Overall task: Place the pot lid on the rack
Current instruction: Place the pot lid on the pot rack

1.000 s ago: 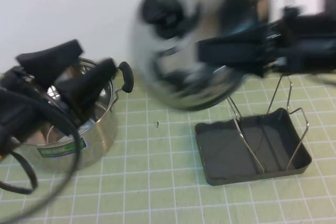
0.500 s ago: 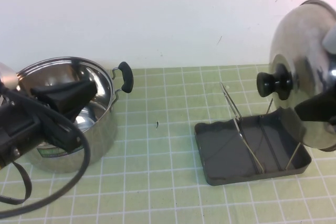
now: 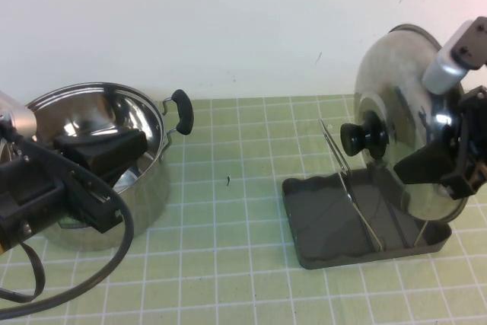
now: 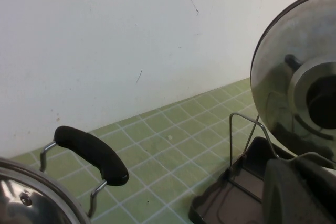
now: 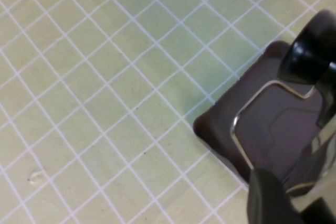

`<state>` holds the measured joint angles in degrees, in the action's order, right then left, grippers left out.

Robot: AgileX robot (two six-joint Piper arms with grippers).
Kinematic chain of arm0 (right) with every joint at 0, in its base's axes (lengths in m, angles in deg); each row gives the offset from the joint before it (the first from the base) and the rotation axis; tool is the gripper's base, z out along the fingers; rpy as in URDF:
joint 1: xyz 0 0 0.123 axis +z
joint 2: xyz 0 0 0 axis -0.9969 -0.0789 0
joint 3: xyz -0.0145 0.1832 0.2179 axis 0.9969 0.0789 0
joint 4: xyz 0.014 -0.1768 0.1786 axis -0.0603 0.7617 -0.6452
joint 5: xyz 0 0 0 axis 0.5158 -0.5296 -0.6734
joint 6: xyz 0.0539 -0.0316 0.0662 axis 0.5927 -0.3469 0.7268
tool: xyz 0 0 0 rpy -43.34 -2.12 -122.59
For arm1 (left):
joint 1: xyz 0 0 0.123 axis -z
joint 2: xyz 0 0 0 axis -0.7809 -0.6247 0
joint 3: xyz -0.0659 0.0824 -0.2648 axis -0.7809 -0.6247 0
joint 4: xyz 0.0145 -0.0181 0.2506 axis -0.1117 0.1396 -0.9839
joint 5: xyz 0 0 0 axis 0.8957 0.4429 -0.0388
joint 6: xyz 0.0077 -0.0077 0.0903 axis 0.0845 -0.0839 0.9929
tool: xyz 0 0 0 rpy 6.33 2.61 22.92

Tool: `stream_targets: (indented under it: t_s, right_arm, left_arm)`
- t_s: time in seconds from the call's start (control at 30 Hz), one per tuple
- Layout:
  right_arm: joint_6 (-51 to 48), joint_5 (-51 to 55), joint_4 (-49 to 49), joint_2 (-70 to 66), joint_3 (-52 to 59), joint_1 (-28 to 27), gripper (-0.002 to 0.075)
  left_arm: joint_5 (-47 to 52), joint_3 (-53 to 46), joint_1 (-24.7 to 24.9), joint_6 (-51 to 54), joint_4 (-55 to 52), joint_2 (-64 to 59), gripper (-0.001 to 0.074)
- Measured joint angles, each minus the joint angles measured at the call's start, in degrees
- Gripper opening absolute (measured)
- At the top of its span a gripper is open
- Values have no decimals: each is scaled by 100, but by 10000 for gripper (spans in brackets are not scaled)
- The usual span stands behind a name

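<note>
Lid held on edge over rack, not yet seated.

High view: pot lid [image 3: 407, 142] upright, knob [image 3: 364, 138] facing the pot [image 3: 99, 161], its lower rim down among the wire loops of the rack [image 3: 365, 215]; right gripper [image 3: 445, 161] clamped on the lid's right rim, likely so the edge can drop between wires. Left gripper [image 3: 103, 150] hangs over the open pot; closed, holding nothing.
Left wrist view: lid stands above the rack, pot handle [image 4: 92, 153] well apart from both.
Right wrist view: knob just above the tray corner [image 5: 210, 127]; wire loop [image 5: 262, 108] stands beside it.
</note>
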<state>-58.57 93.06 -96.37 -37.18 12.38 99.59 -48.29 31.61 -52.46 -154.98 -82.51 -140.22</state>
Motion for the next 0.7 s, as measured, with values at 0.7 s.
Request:
stream_targets:
  t_s: [0.7]
  right_arm:
    - [-1470,-226,-795,-803,-87,0,185]
  left_arm:
    - [34,0,0,-9,0,0,1]
